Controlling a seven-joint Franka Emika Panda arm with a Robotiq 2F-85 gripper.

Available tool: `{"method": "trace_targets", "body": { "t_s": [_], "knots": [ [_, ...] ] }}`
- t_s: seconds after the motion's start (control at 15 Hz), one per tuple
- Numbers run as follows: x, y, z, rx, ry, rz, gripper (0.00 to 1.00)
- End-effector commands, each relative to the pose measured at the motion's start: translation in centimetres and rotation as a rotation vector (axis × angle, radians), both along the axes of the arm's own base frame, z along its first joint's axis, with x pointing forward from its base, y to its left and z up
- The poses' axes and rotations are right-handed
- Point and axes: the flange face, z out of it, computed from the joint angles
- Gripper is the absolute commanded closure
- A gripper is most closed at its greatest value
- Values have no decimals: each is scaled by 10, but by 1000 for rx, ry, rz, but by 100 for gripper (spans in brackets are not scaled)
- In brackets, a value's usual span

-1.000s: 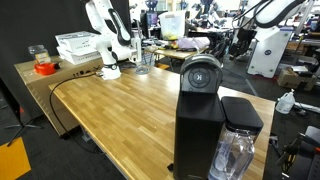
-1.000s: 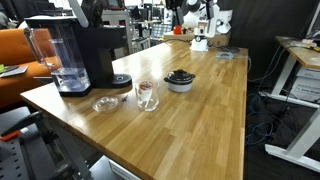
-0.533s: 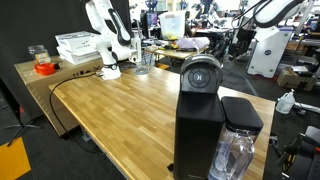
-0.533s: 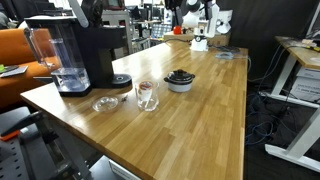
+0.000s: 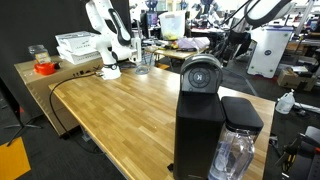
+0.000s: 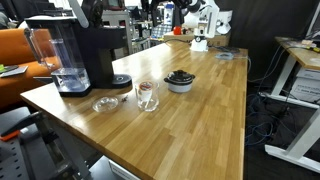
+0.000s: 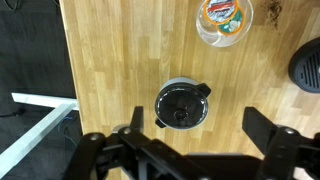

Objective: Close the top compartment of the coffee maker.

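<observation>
Top compartment status: raised, standing upright on top of the coffee maker, with its circular silver-grey ring facing the camera in an exterior view

Hand status: both fingers are spread wide apart, with nothing between them and nothing held. In the wrist view the hand shows at the bottom edge, above the wooden surface. Just beyond the gap between the fingers sits a small grey bowl with a dark top; the hand does not touch it. Farther out, at the top edge, stands a clear glass with a colourful item inside. A black round object is cut off by the right edge, and this view does not show what it is. The edge of the surface runs down the left side, with a white frame bar below it.

In both exterior views the white arm stands at the far end of the surface, well apart from the coffee maker at the near end. The hand is too small in those views to read. A clear water tank with a flat black lid sits against the side of the machine. In an exterior view the bowl and the glass stand near each other on the surface, the glass closer to the machine. A shallow glass dish lies near the glass
</observation>
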Motion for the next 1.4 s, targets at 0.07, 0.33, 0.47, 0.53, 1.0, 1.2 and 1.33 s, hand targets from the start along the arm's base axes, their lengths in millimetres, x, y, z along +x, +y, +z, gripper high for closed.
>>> {"method": "trace_targets", "body": {
  "t_s": [0.07,0.33,0.47,0.53,1.0,1.2,1.33],
  "knots": [
    [4,10,3,-13,19,61,0],
    [5,11,3,-13,20,62,0],
    [5,11,3,-13,20,62,0],
    [5,11,3,-13,20,62,0],
    [8,34,2,-19,32,148,0],
    [17,63,1,-35,46,224,0],
    [24,77,0,-41,46,258,0]
  ]
}}
